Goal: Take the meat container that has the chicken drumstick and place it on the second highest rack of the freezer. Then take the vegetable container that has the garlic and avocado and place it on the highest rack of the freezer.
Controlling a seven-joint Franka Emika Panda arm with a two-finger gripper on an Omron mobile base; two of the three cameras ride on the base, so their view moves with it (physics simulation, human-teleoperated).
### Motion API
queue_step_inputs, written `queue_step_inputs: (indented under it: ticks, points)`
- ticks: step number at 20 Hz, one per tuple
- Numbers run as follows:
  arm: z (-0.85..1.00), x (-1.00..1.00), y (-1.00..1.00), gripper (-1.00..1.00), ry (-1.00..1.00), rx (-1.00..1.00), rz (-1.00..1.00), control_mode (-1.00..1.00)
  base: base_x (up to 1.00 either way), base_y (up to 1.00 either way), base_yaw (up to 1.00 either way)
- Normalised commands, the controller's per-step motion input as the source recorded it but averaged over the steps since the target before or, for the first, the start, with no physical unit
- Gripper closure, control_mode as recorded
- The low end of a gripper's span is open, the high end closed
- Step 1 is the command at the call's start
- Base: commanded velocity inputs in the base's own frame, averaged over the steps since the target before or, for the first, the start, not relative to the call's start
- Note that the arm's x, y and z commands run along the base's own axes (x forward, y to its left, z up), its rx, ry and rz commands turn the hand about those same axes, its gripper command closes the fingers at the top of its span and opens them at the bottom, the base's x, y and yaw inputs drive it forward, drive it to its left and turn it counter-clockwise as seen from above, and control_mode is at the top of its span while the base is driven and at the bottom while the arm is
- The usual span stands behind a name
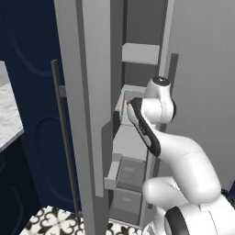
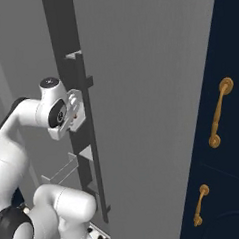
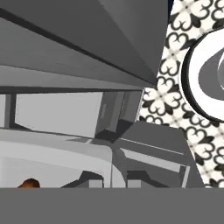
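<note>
The freezer (image 1: 137,27) stands open, and my arm reaches into it. The highest rack (image 1: 140,53) is bare. Just below it, held above the second highest rack, is the white meat container (image 1: 125,94) with the orange-brown chicken drumstick (image 1: 129,103) inside. In the hand view the container's pale rim (image 3: 57,151) runs across the lower left, and the drumstick (image 3: 29,183) peeks up at the bottom. My gripper (image 3: 114,179) is shut on the container's wall, a light strip between the two dark fingertips (image 3: 90,180). My forearm hides the grip in the left base view. The vegetable container with garlic and avocado is out of view.
The grey freezer door (image 1: 85,114) with its long handle (image 1: 62,137) stands open at the left. A lower shelf (image 1: 131,144) and grey drawers (image 1: 128,172) sit under the container. Patterned floor tiles (image 3: 170,100) lie below. Navy cabinets with gold handles (image 2: 218,110) flank the freezer.
</note>
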Motion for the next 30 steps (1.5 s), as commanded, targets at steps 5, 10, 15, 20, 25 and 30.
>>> queue_step_inputs:
  ticks: [5,10,15,20,25,30]
  points:
    - [-0.09,0.86,0.00,1.00,0.00,0.00,-0.01,-1.00,0.00,0.00,0.00]
    - [-0.16,0.67,-0.04,1.00,0.00,0.00,-0.05,-1.00,0.00,0.00,0.00]
    - [-0.15,0.60,-0.11,1.00,0.00,0.00,-0.06,-1.00,0.00,0.00,0.00]
    - [-0.14,0.58,-0.21,1.00,0.00,0.00,-0.03,-1.00,0.00,0.00,0.00]
    - [-0.10,0.55,-0.22,1.00,0.00,0.00,-0.01,-1.00,0.00,0.00,0.00]
    - [-0.08,0.55,-0.05,1.00,0.00,0.00,-0.02,-1.00,0.00,0.00,0.00]
